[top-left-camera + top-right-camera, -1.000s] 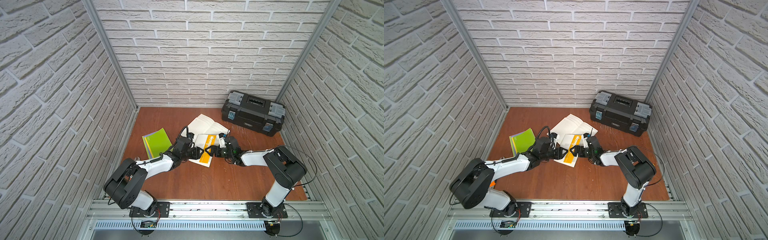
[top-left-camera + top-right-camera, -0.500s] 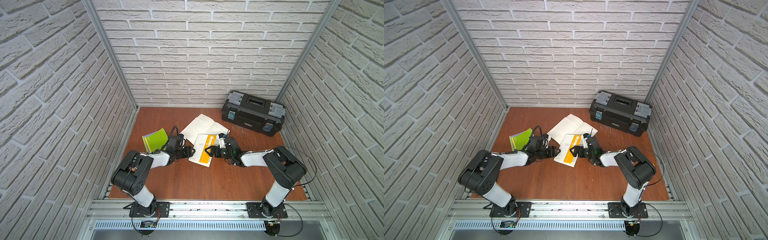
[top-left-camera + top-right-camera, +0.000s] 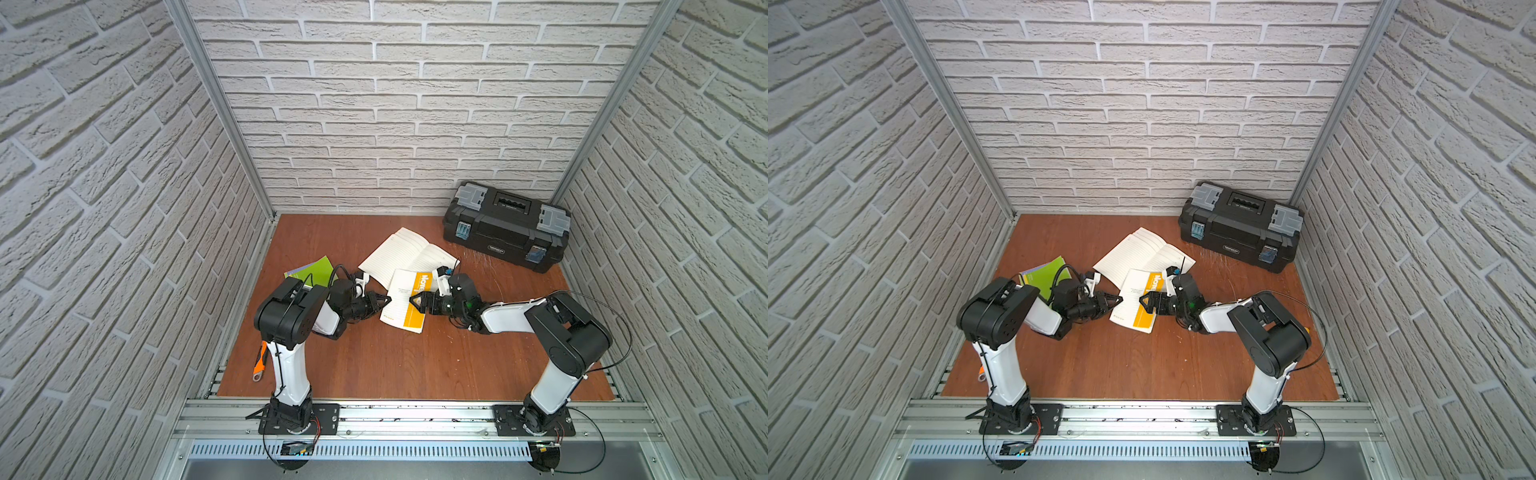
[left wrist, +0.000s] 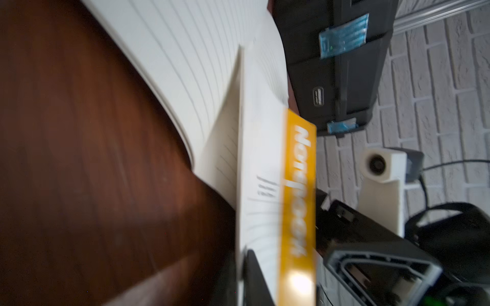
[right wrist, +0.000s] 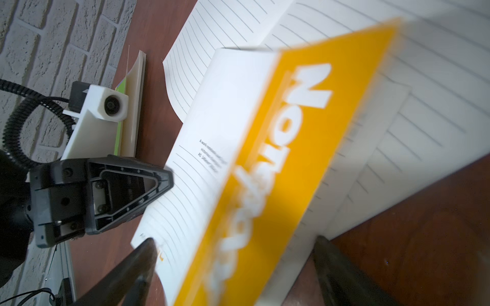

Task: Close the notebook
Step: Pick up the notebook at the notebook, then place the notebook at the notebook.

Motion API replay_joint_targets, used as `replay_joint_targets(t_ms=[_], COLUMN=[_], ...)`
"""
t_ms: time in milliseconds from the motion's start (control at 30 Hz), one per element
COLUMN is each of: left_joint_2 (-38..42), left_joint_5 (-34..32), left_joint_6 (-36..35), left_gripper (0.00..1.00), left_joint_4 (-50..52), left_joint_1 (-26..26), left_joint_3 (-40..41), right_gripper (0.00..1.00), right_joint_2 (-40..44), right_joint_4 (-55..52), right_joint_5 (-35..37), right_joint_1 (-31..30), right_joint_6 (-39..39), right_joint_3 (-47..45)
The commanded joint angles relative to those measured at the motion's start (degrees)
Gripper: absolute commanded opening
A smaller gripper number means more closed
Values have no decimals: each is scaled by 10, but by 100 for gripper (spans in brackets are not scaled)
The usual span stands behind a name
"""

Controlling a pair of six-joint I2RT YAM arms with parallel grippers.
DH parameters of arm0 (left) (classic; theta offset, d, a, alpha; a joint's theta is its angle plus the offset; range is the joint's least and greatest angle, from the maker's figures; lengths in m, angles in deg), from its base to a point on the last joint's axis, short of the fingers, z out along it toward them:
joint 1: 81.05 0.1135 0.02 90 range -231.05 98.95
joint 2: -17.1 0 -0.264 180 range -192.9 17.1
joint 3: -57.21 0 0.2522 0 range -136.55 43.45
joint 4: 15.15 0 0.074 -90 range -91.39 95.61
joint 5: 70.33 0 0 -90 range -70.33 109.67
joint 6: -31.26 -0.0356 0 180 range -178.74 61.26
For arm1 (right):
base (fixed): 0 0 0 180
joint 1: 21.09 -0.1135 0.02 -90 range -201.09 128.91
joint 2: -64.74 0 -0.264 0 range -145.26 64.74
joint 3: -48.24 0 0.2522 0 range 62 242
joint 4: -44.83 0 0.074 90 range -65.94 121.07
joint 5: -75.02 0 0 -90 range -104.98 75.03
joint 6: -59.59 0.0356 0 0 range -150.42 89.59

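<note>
Notebook (image 3: 405, 259) lay open at the table (image 3: 374, 365) centre, near the toolbox (image 3: 505, 232) — a second, orange-striped notebook lying over its lower part. Left gripper (image 3: 384, 300) was clamped on the striped notebook's left edge; right gripper (image 3: 417, 301) stood wide against it.

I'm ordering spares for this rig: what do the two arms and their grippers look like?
Left arm and right arm: white links, bulky black joints, black cables. Left gripper and right gripper: black triangular skeleton jaws, a white camera mount behind each.
</note>
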State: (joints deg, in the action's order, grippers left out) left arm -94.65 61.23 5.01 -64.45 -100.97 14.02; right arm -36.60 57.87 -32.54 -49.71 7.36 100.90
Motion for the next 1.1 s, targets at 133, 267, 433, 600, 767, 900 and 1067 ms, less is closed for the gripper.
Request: replay_joint_targets(t_ms=[133,267,433,600,767,900,1067], left_joint_2=[-34,46,234,432,530,570,546], left_joint_5=[60,65,37,-142,-291,-306,-252], left_joint_6=[115,77,-64,-267,-291,-261,-233], left_gripper=[0,0,0,0,0,0,0], left_joint_4=[-162,-95,196,598,664,600,504], left_joint_1=[-15,-23,-42,-35,34,120,209], left_joint_3=[4,16,-9,-85,-69,-10,30], right_gripper=[93,93,93,93,93,93,93], right_joint_2=[-13,56,156,214,221,198,164], right_joint_4=[-242,-295,-404,-457,-416,-404,-400], right_joint_5=[47,65,103,108,74,55,48], right_joint_1=[-2,-3,-2,-2,-3,-3,-3], right_joint_6=[18,11,-12,-28,-35,-39,-49], right_joint_3=[-69,-73,-39,7,28,46,59])
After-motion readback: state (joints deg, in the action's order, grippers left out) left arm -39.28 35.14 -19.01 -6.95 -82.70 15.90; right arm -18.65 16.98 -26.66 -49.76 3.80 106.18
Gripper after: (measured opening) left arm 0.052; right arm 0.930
